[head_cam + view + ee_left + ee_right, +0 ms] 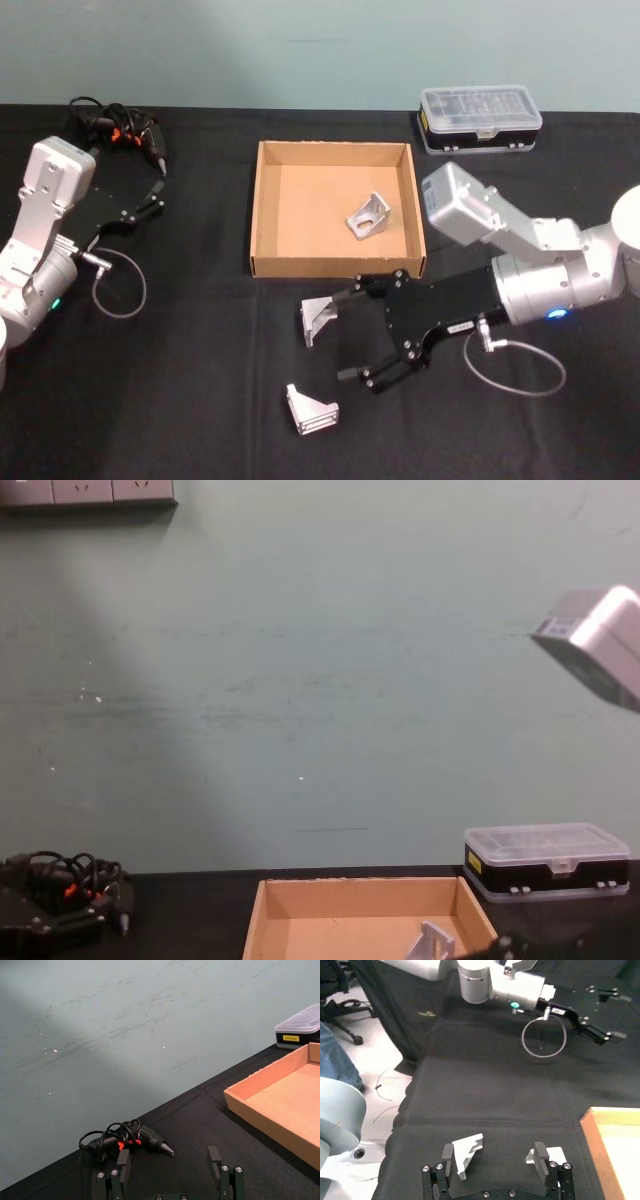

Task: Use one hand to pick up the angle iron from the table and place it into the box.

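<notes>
The tan box (263, 214) stands on the black table (190, 360), with one silver angle iron (368, 217) lying inside it. Two more angle irons lie on the table in front of the box, one (318, 320) near its front wall and one (311, 410) closer to me. My right gripper (347, 335) hovers open just right of them, holding nothing. In the right wrist view its fingers (538, 1152) frame both angle irons (467, 1152) (555, 1154). My left gripper (158, 192) rests open at the far left.
A corded hot glue gun lies at the back left, just beyond the left gripper (169, 1160). A black case with a clear lid (480, 118) sits behind the box at the right. A loose grey cable loops under each wrist.
</notes>
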Tool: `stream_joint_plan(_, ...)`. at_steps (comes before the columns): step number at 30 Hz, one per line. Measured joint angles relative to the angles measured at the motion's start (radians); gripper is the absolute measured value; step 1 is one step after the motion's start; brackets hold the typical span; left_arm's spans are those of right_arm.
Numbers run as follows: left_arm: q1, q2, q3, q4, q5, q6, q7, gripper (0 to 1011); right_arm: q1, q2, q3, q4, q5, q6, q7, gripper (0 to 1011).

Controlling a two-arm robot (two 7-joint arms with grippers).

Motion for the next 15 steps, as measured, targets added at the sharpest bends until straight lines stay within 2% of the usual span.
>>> stream_joint_plan(15,0.000,0.000,0.000,0.000,0.000,0.000,0.000,1000,0.021,-0.020,-0.065,0.029,-0.043,-0.010,0.007,1003)
